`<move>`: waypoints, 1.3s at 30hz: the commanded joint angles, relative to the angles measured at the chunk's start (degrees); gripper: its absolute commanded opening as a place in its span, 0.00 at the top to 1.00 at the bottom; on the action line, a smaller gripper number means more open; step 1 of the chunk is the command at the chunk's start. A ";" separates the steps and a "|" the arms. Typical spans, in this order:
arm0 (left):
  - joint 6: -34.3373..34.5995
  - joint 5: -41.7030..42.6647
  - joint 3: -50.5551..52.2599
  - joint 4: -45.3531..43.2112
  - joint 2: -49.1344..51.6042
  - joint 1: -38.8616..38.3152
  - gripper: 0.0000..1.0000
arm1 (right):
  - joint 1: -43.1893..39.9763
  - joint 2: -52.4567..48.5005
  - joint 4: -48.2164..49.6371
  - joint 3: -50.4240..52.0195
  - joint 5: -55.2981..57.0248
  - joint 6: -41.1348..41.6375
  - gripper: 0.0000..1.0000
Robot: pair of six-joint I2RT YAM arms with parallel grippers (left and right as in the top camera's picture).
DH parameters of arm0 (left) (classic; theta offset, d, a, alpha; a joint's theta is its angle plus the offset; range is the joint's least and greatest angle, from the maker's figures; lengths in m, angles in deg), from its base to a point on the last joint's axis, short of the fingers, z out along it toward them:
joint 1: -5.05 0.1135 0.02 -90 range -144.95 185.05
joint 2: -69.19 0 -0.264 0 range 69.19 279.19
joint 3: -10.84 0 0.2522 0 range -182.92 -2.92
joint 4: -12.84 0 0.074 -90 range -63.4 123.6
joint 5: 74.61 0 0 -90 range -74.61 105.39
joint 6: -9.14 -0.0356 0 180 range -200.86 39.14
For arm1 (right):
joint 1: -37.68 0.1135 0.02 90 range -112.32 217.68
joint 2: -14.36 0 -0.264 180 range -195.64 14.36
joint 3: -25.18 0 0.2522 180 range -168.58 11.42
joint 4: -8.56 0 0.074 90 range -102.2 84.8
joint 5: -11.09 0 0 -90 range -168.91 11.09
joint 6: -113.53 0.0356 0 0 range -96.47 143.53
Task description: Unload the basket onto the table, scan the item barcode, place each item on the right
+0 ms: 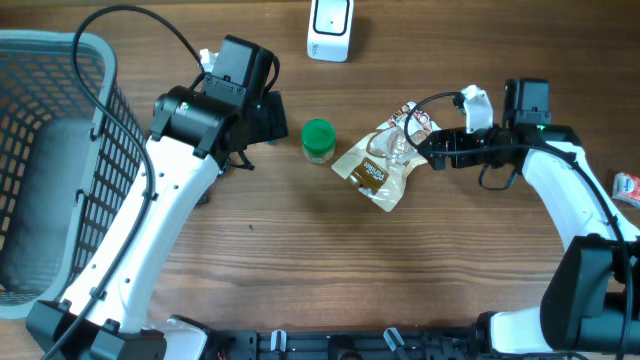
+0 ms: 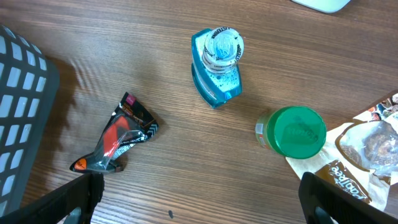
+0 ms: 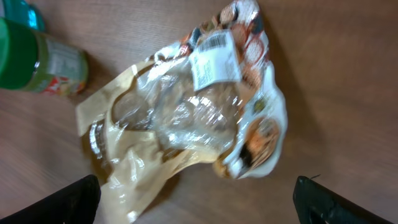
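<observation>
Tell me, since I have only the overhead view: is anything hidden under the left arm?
Observer: Yes. The left wrist view shows a blue bottle near the green-lidded jar.
Operator: Anything else there?
Observer: A black and red packet lies between that bottle and the basket.
Operator: Can the snack bag's barcode be seen?
Observer: Yes. In the right wrist view a white barcode label faces the camera on the snack bag.

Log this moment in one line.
left gripper: open, empty | right gripper: open, at snack bag, not gripping | barcode label: facing up
</observation>
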 commanded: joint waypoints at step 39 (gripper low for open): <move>0.74 0.52 0.24 2.67 0.00 0.20 0.00 | 14.62 -4.57 44.41 32.02 14.75 74.01 0.06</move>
